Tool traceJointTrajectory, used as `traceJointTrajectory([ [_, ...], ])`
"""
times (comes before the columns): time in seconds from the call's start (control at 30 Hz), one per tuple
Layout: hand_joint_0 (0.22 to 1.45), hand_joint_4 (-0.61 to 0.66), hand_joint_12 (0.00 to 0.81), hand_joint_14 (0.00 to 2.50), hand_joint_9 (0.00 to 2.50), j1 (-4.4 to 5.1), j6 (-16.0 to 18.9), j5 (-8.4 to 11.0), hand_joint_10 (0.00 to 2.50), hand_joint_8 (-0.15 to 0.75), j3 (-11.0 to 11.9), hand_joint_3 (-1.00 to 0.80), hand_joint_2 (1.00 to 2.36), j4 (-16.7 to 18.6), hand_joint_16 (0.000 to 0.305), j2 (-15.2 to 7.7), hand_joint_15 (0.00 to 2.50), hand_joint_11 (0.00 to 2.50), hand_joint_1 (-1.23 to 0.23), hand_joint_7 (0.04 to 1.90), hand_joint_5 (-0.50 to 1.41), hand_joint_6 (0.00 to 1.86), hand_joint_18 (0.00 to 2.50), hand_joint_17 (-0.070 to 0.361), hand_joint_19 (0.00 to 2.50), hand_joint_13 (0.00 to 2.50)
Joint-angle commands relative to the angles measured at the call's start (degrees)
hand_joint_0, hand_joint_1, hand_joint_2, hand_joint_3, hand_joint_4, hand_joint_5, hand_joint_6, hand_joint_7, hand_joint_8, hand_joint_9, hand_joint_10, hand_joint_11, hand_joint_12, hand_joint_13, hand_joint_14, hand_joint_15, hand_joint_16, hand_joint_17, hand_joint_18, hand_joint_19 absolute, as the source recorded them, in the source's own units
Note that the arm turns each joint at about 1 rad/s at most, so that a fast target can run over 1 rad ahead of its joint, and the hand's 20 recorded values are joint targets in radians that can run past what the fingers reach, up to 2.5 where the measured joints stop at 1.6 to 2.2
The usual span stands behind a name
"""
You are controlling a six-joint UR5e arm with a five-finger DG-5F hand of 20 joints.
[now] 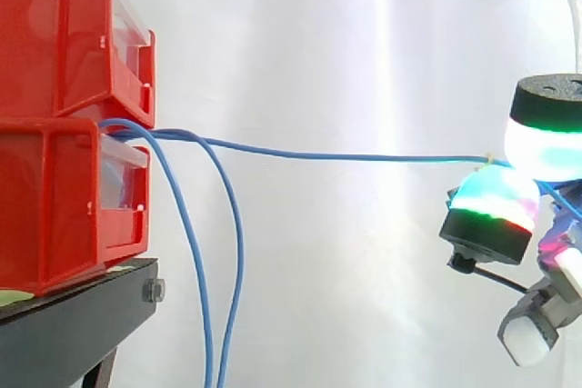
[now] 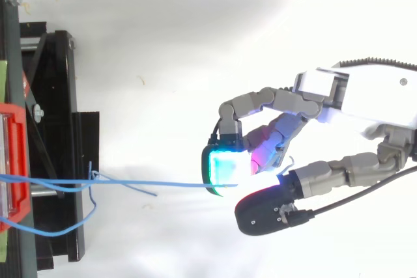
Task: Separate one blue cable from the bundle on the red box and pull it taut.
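**One blue cable pinched and stretched out from the bins**

You have the hand [image 2: 371, 99] closed in a pinch on one blue cable [image 1: 346, 155]. Two of its glowing pads [image 2: 228, 164] are pressed together on the cable's end, and the remaining fingers are curled loosely behind them.

In the side view the cable leaves the gap between the two stacked red bins [image 1: 55, 206] and runs almost level to the hand at the right edge, with only a slight sag. From above you see the same line crossing from the bins on the left to the pads.

Two other blue cables [image 1: 195, 252] come out of the same gap. They hang down in front of the black stand [image 1: 64, 324], well apart from the hand.

The white curtain [image 1: 364, 43] is behind it all
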Motion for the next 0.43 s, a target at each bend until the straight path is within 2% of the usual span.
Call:
traceJointTrajectory([
  [0.0, 0.58, 0.02, 0.406, 0.01, 1.10, 0.00, 0.0, 0.03, 0.01, 0.353, 0.0, -0.16, 1.01, 0.0, 0.053, 0.1, 0.28, 0.45, -0.68, 1.33, -0.02, 0.68, 1.03, 0.119, 0.45, 0.74],
  [0.4, 0.58, 0.02, 0.404, 0.01, 1.10, 0.00, 0.0, 0.03, 0.01, 0.351, 0.1, -0.16, 1.01, 0.0, 0.053, 0.0, 0.28, 0.45, -0.68, 1.34, -0.02, 0.68, 1.03, 0.119, 0.46, 0.75],
])
